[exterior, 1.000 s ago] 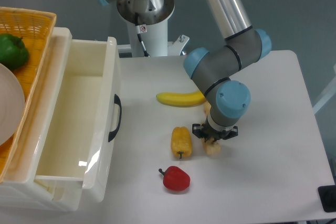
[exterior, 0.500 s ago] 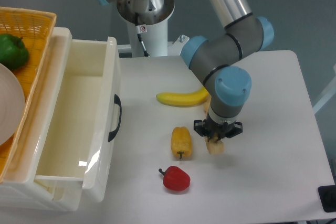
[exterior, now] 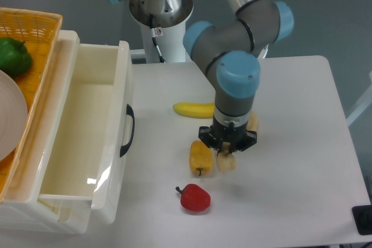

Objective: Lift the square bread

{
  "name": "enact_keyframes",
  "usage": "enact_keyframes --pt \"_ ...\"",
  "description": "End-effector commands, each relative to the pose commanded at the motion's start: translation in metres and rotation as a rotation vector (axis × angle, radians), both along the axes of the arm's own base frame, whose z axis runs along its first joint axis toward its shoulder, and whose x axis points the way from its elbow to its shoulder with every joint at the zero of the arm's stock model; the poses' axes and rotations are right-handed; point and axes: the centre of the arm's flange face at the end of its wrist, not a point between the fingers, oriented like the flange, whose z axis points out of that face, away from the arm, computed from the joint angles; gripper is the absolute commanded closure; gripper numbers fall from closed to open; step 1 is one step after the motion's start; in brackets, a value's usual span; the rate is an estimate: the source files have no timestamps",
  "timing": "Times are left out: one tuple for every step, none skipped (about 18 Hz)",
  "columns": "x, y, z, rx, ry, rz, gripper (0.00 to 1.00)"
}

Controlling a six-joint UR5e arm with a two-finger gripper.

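Note:
The square bread point(exterior: 226, 163) is a small tan block with orange-brown edges, hanging just below my gripper point(exterior: 226, 154), right beside the yellow pepper point(exterior: 200, 157). The gripper points straight down and its fingers are shut on the top of the bread. The bread seems to be held well above the white table, with a faint shadow under it. The wrist hides the upper part of the bread.
A banana point(exterior: 195, 110) lies behind the gripper, partly hidden by the arm. A tan food piece point(exterior: 253, 124) peeks out right of the wrist. A red pepper point(exterior: 195, 198) lies in front. An open white drawer point(exterior: 81, 137) and a basket point(exterior: 35, 27) with a green pepper point(exterior: 13, 55) stand at the left.
The arm has swung left with the bread in the gripper, from right of the yellow pepper to close beside it. The tan piece behind the wrist has come into view.

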Motion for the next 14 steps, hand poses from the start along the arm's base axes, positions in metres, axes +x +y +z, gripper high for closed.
enact_keyframes --pt "0.0026 0.0005 0.0037 0.003 0.004 -0.003 0.68" --pt "0.0054 0.0018 0.0038 0.001 0.003 -0.007 0.68" --pt "0.0074 0.0034 0.0038 -0.003 0.006 -0.011 0.68" --pt "0.0074 0.0034 0.0038 -0.003 0.006 -0.011 0.68" --pt "0.0066 0.0029 0.004 -0.001 0.007 -0.012 0.68" --pt "0.0064 0.0009 0.0024 -0.004 0.003 -0.019 0.68" --pt "0.006 0.0 0.0014 -0.007 0.002 -0.028 0.68" --pt "0.0075 0.0008 0.0007 -0.011 0.003 -0.032 0.68" --pt "0.0072 -0.0002 0.0026 -0.009 0.005 -0.032 0.68" --pt "0.0075 -0.0004 0.0036 -0.008 0.006 -0.032 0.68" --pt "0.007 -0.0012 0.0028 -0.009 0.005 -0.031 0.68" --pt "0.0074 -0.0012 0.0038 -0.006 0.005 -0.031 0.68" --pt "0.0062 -0.0025 0.0048 -0.003 0.005 -0.029 0.68" --pt "0.0061 -0.0036 0.0077 -0.001 0.009 -0.027 0.68"
